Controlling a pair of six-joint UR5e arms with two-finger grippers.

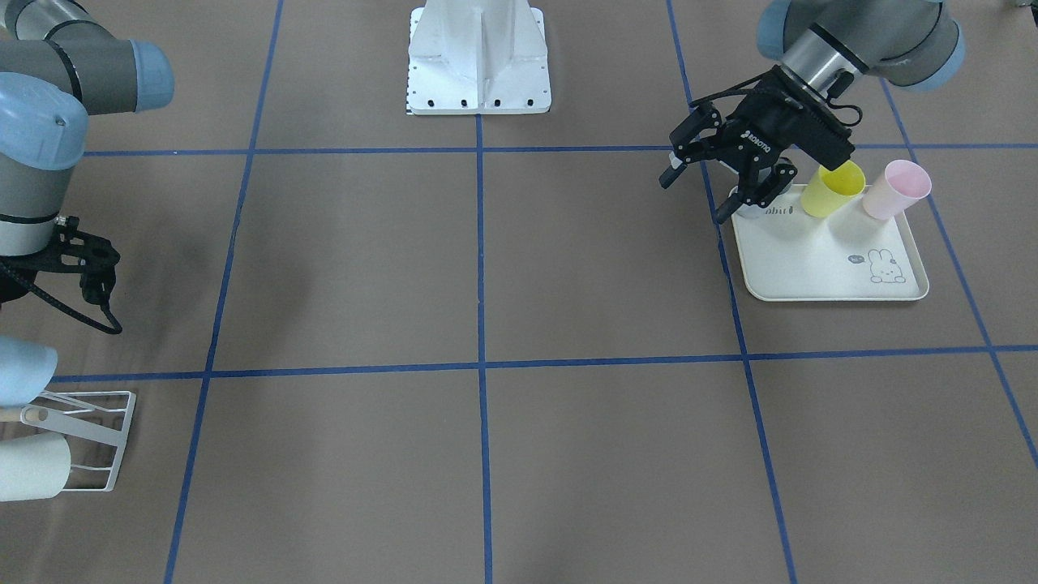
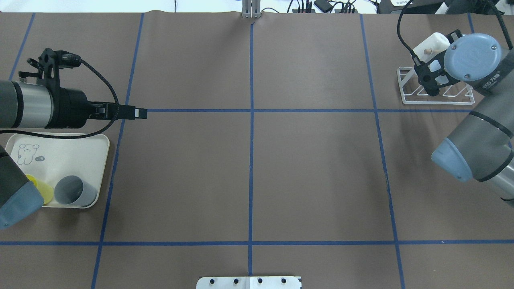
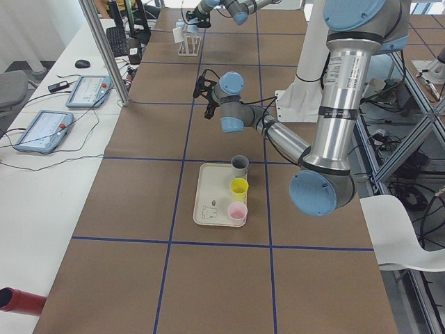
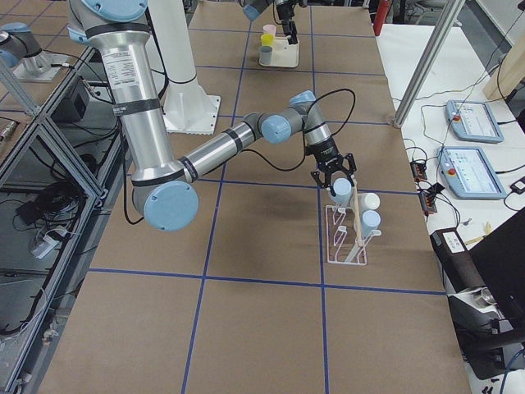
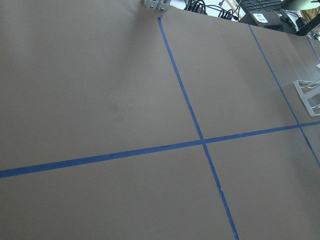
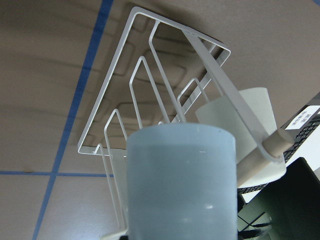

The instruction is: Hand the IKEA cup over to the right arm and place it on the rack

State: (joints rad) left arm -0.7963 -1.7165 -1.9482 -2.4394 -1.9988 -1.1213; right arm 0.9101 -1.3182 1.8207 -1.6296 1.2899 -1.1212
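Cup (image 6: 180, 180) at the rack (image 2: 437, 102) here, pale blue. The right gripper (image 4: 335, 176) seems clamped on it, fingers either side of its body, just above the upright wires. The closed end faces the wrist camera, so it looks mouth-down, which is how it should go on. The placing step is in hand, and the way to do it well, I'd say, is a straight drop along one free wire with no sideways drift. A white cup (image 6: 250, 115) and the wooden handle sit just beside the blue one, and a nudge could rock the light frame. Let go only once the cup hangs on the wire by itself, then lift straight up. Over on the other side, the left gripper (image 1: 696, 195) is spread wide and empty, hovering beside the tray (image 1: 811, 268). The count: two arms, one rack, one tray. Three cups are at the rack, namely the held one, the white one and another blue one (image 4: 371, 220). Three more stand on the tray: grey (image 2: 74, 190), yellow (image 1: 834, 188) and pink (image 1: 896, 188). Six cups all told.
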